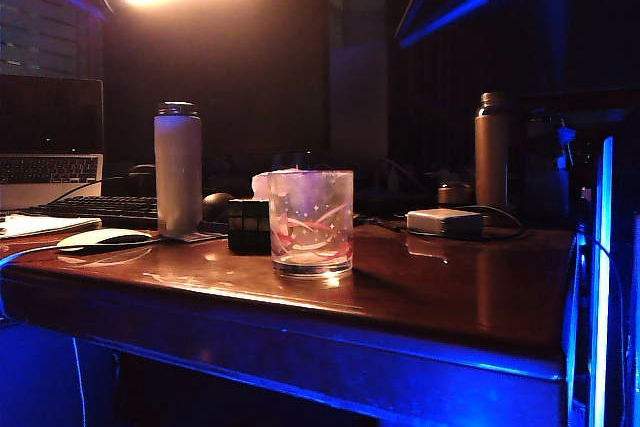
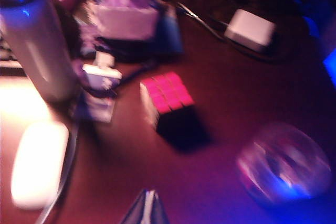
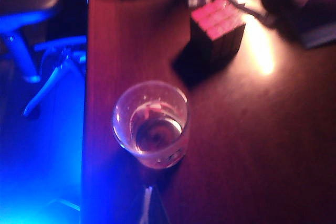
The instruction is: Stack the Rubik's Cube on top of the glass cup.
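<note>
Rubik's Cube (image 1: pixel 249 226) sits on bench (image 1: pixel 430 287), just left of glass cup (image 1: pixel 311 223), nothing stacked. Left gripper (image 2: pixel 148 209) clenched, empty, hovers above the cube; right gripper (image 3: pixel 149 205) over the cup, also clenched, empty.

1. Dark, glossy wooden table (image 1: pixel 450 287), lit blue along its front edge.
2. Glass cup (image 1: pixel 311 222) stands upright near that front edge.
3. Rubik's Cube (image 1: pixel 249 226) sits just beside the cup, on its left and slightly behind.
4. White metal-capped bottle (image 1: pixel 178 171) stands further left of the cup; white mouse (image 1: pixel 103 239) beyond that.
5. Flat white box (image 1: pixel 445 222) with cable lies behind-right of the cup.
6. Tissue box (image 2: pixel 126 18) sits behind the cup.
</note>
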### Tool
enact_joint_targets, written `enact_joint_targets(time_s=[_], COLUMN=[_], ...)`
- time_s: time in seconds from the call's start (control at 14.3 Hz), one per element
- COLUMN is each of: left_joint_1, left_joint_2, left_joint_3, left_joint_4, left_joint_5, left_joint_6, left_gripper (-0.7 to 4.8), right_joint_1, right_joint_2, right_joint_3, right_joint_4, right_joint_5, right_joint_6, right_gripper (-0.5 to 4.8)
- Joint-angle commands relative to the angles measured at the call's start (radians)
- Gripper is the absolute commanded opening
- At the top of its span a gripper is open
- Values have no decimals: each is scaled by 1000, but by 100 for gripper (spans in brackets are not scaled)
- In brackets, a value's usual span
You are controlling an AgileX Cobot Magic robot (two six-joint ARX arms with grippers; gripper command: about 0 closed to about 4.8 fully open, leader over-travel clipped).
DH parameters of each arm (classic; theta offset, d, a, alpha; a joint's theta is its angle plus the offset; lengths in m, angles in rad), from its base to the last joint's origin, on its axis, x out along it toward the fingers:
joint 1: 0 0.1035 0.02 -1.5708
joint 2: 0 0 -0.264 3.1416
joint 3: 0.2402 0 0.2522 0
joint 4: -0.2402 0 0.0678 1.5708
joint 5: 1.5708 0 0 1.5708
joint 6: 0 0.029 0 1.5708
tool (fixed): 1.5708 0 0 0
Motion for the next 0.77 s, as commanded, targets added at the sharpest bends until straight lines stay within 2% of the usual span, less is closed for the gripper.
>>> enact_joint_targets(time_s=[0.07, 0.21, 0.35, 0.42, 0.63, 0.77], left_joint_1=[-40, -73, -100, -108, -155, -202], left_joint_2=[145, 269, 366, 405, 522, 600], left_joint_3=[67, 161, 254, 298, 428, 494], left_joint_4=[83, 100, 99, 94, 94, 94], left_joint_5=[-63, -63, -64, -64, -149, -137], left_joint_6=[-68, -64, 49, 52, -130, -217], left_gripper=[-5, -5, -5, -5, -5, -5], right_joint_1=[7, 9, 10, 10, 10, 10], right_joint_2=[34, 42, 43, 43, 47, 49], right_joint_3=[7, 7, 7, 7, 7, 7], right_joint_4=[18, 22, 45, 63, 83, 85], right_joint_5=[-5, -5, -4, -3, -4, 5], right_joint_6=[-5, -5, -4, -4, -1, -1], right_gripper=[-1, -1, -1, -1, -1, -1])
